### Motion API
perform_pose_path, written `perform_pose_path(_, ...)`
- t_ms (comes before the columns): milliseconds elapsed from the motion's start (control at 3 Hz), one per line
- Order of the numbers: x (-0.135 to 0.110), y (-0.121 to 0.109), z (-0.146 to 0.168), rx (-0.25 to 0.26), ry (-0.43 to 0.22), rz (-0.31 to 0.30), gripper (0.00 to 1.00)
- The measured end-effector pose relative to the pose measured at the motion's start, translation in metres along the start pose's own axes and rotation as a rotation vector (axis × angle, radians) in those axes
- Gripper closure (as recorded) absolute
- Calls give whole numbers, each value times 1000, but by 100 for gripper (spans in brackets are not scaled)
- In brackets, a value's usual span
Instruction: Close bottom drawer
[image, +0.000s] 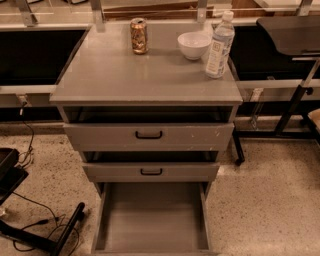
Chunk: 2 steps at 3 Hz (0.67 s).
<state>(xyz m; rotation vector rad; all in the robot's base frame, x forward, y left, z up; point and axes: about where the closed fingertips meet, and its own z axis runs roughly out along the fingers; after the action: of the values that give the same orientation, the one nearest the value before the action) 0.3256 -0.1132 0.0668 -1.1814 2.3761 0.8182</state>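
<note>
The grey cabinet (145, 75) stands in the middle of the camera view with three drawers. The bottom drawer (152, 215) is pulled far out toward me, showing its plain grey, empty inside. Its front and handle are cut off by the lower edge of the view. The middle drawer (151, 171) and the top drawer (148, 135), each with a black handle, stand slightly out. My gripper is not in view.
On the cabinet top stand a can (139, 35), a white bowl (194, 45) and a water bottle (219, 45). A black stand with cables (35, 235) lies on the floor at the left. A black table leg (295, 105) stands at the right.
</note>
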Motion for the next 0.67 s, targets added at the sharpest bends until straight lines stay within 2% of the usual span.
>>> perform_pose_path(333,-4,-8,15,-2,-32,-28,100)
perform_pose_path(667,-10,-13,15,6,-41,-43,100)
